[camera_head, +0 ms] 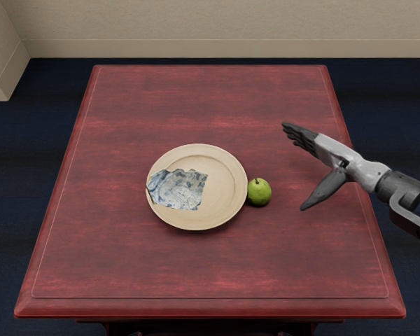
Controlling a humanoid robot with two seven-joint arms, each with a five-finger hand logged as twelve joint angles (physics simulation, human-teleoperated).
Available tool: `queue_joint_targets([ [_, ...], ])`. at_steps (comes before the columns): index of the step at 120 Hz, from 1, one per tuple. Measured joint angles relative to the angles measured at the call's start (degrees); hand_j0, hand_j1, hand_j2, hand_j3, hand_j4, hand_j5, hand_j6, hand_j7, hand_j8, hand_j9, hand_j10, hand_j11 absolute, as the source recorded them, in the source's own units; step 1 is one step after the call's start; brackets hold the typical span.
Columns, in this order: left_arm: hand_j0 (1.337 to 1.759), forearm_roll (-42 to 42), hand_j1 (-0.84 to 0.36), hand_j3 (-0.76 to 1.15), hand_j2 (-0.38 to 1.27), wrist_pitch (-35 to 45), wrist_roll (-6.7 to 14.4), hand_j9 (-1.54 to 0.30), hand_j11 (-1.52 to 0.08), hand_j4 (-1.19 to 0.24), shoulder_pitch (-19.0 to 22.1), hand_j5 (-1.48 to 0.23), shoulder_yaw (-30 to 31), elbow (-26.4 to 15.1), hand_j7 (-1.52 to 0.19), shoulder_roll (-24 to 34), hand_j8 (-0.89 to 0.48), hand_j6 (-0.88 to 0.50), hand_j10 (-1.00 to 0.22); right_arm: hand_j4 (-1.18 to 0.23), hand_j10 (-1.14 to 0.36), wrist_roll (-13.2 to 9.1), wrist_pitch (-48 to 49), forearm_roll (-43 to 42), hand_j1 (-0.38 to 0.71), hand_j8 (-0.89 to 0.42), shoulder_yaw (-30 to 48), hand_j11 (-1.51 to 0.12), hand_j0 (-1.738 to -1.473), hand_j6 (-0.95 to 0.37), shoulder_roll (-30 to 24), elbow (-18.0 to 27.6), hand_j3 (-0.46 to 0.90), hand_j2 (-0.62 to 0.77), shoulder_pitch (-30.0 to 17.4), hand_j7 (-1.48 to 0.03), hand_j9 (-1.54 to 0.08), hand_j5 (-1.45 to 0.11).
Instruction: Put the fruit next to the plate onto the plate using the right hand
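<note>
1. Head view: the small round green fruit with a short dark stem (259, 191) sits on the tabletop. It is near the thumb tip of the right hand (330, 152), on the side toward the table's middle, and nothing touches it.
2. The grey five-finger right hand is open and holds nothing. Its dark fingers (298, 134) stretch out straight, and the thumb (320, 192) splays downward, away from them.
3. The hand's arm enters from the picture's right edge, over the right part of the table.
4. The round cream-coloured plate (227, 168) lies farther from the hand than the fruit does. Its rim is just beside the fruit, on the fruit's far side from the hand.
5. An irregular blue-and-white patterned patch (176, 189) covers part of the plate's inner well, on the half away from the hand.
6. The fruit and the plate rest on a rectangular dark red wooden table (126, 112).
7. Dark blue floor (28, 175) surrounds the table, and a beige wall (217, 28) runs along the top.
</note>
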Motion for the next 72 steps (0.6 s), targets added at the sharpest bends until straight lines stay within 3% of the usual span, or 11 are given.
queue_joint_targets([
  [31,1.658,0.0,0.35,0.0,0.0,0.0,0.0,0.0,0.0,0.0,0.0,0.0,0.0,0.0,0.0,0.0,0.0,0.0,0.0,-0.18,-0.18,2.5,0.1,-0.3,-0.14,-0.18,-1.0,-0.23,-1.658,-0.18,1.4,-0.2,0.0,-0.03,-0.2,-0.23,-0.23,-0.23],
  [72,1.658,0.0,0.35,0.0,0.0,0.0,0.0,0.0,0.0,0.0,0.0,0.0,0.0,0.0,0.0,0.0,0.0,0.0,0.0,-0.23,-0.23,4.7,0.1,-0.3,-0.08,-0.23,-1.3,-0.29,-1.658,-0.23,2.5,-0.2,0.0,-0.04,-1.2,-0.29,-0.29,-0.29],
])
